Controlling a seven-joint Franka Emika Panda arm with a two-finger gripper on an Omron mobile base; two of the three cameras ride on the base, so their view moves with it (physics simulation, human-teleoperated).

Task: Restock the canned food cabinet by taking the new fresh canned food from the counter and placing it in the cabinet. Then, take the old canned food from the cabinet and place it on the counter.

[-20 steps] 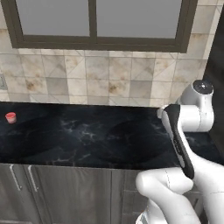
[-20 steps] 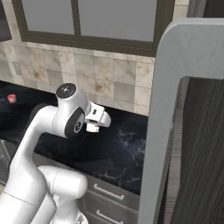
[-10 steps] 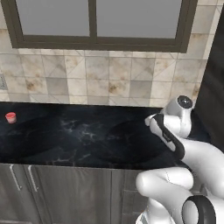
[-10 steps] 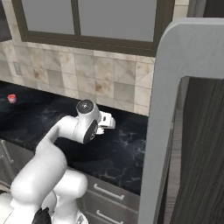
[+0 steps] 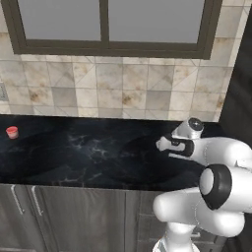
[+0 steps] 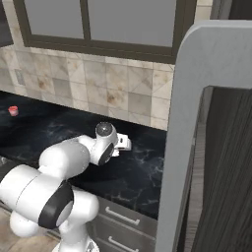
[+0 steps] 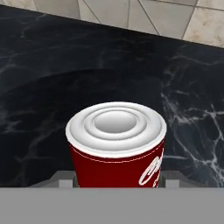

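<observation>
Since a second ago we have swung the arm lower over the bench [image 5: 88, 152]. Our jaws pinch the old canned food [image 7: 117, 146] just above it, so setting it down looks next.

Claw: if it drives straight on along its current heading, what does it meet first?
The red can sits right at the claw, seemingly gripped. Past it the line slants down onto the black counter; depth is unclear.
</observation>
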